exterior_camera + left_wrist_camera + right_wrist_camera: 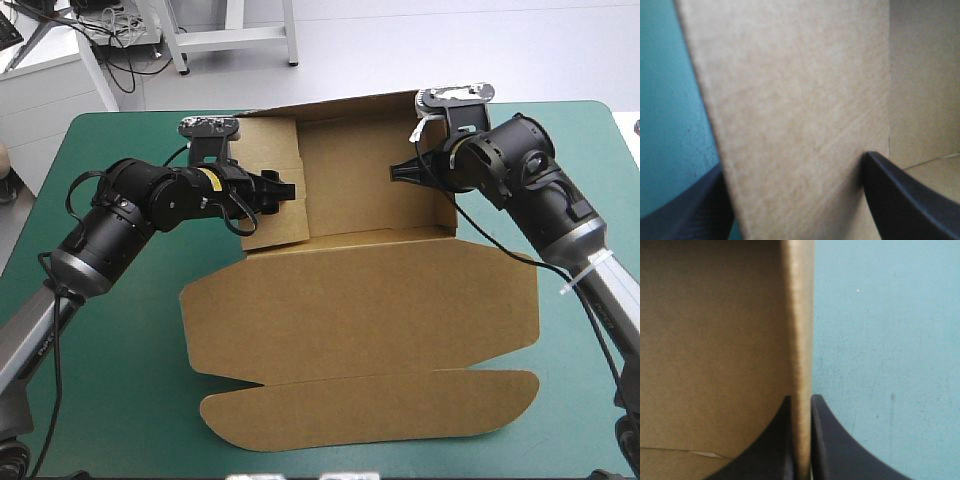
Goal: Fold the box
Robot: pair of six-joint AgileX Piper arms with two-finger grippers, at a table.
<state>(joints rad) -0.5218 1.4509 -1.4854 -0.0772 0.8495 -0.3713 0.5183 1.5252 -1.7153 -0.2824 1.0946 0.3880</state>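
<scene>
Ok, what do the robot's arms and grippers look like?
The left arm and right arm are black with bulky rounded joints, silver-grey lower down. The left gripper and right gripper each have two slim, straight, tapering black fingers. A yellow patch marks the left wrist.

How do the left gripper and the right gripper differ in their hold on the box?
The left gripper is open, fingers wide apart astride a broad flap of the box; the right gripper is all but shut, pinching a wall's thin edge. Both are at the box's raised far part.
</scene>
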